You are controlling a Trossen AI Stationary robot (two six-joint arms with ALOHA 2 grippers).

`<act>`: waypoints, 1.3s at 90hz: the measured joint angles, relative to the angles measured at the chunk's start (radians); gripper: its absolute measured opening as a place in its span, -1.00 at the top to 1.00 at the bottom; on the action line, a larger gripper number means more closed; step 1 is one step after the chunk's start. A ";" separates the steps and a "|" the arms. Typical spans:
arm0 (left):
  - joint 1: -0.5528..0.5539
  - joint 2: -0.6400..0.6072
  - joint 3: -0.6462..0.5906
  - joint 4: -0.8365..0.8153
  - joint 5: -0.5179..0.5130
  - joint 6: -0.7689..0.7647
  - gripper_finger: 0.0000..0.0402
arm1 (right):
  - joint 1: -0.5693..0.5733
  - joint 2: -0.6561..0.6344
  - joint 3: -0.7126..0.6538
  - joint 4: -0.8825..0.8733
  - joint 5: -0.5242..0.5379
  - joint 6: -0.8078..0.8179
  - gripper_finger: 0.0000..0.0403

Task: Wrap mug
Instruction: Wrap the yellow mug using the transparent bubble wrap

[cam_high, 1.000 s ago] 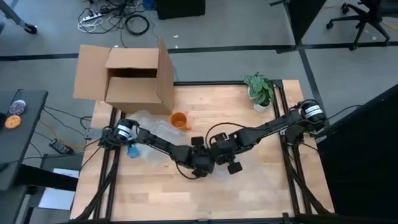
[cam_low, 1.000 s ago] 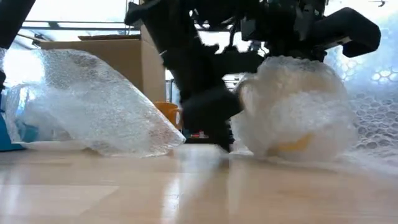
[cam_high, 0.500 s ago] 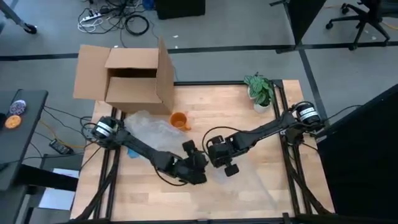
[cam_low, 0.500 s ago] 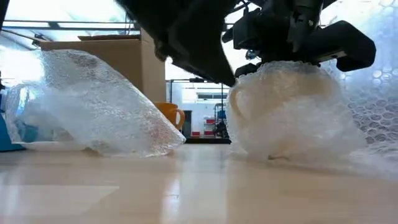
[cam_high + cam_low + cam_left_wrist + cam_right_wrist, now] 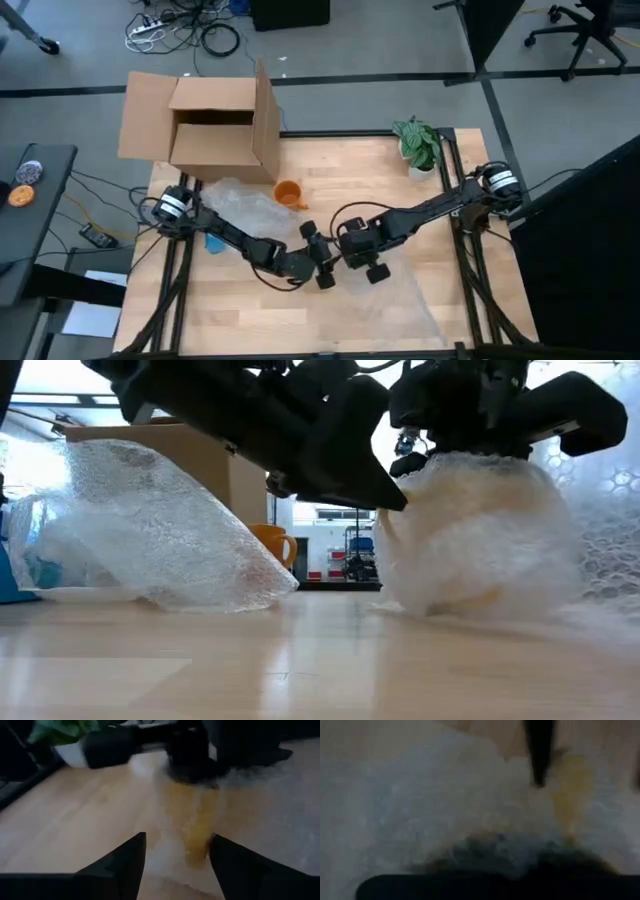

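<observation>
At table centre, left gripper (image 5: 175, 857) parted, beside wrapped mug (image 5: 470, 535)

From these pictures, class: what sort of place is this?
Probably a robotics lab or workshop: two arms on a wooden table, cables on the bare floor, an office chair behind.

Left end effector (image 5: 175, 857) spread, right end effector (image 5: 352, 243) adjacent
</observation>
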 joint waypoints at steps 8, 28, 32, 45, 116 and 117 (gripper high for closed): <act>0.008 0.031 0.000 0.053 0.046 0.022 0.15 | 0.001 -0.003 0.000 0.003 -0.001 0.000 0.94; 0.013 0.048 0.000 0.090 0.052 0.047 0.55 | 0.004 -0.003 0.010 -0.040 0.003 0.008 0.73; 0.013 0.048 0.000 0.090 0.052 0.047 0.66 | 0.004 -0.003 0.025 -0.075 0.003 0.016 0.69; 0.014 0.048 0.000 0.087 0.050 0.043 0.88 | 0.005 -0.004 0.105 -0.206 0.003 0.039 0.55; 0.016 0.049 0.001 0.060 0.025 0.008 0.86 | 0.100 -0.638 -0.125 -0.441 0.446 0.447 0.41; 0.017 0.049 0.001 0.060 0.024 0.008 0.86 | 0.095 -0.645 -0.145 -0.418 0.436 0.442 0.41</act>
